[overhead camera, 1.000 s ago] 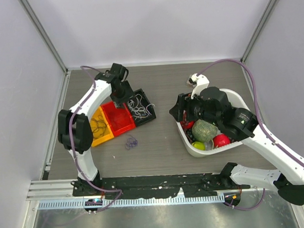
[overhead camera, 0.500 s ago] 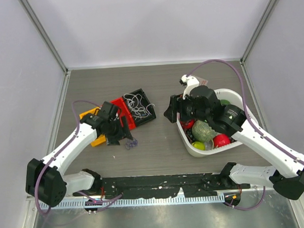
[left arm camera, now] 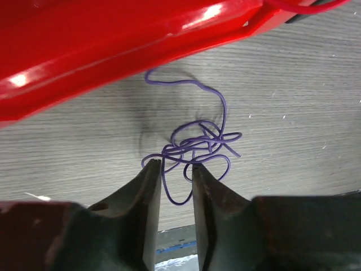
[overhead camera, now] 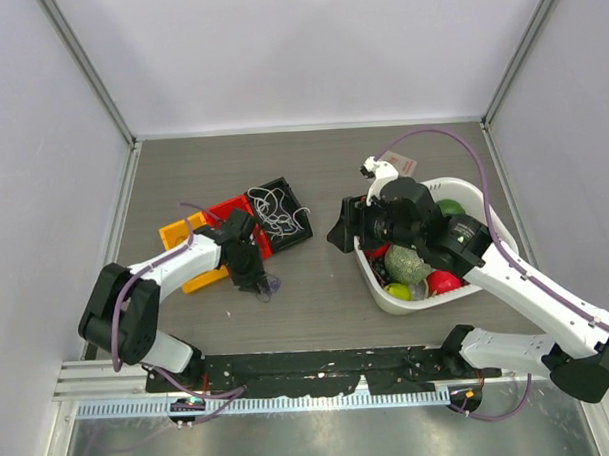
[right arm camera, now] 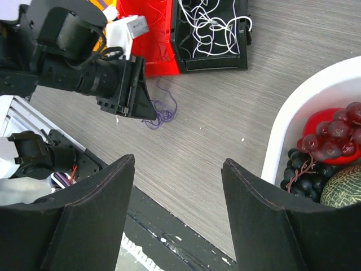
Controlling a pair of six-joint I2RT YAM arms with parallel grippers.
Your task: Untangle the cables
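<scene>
The purple cable [left arm camera: 197,141] lies in a loose knot on the bare worktop [left arm camera: 293,84], lower left of centre in the top view, just off the near edge of the red tray [left arm camera: 113,39]. The left pincer [left arm camera: 176,166] is right down at it, tips set either side of one loop. A narrow gap shows between them, so it's released, nothing clamped. Up and right of the knot, the white cables [overhead camera: 279,207] sit heaped in the black tray [overhead camera: 303,235], which butts against the red one. A thin red cable [left arm camera: 304,10] peeks over the red tray's rim at the top right of the left wrist view. Near the middle of the top view, the right pincer [right arm camera: 177,169] hangs above the worktop beside the white basin [right arm camera: 282,130] of fruit, jaws spread wide, holding nothing.
</scene>
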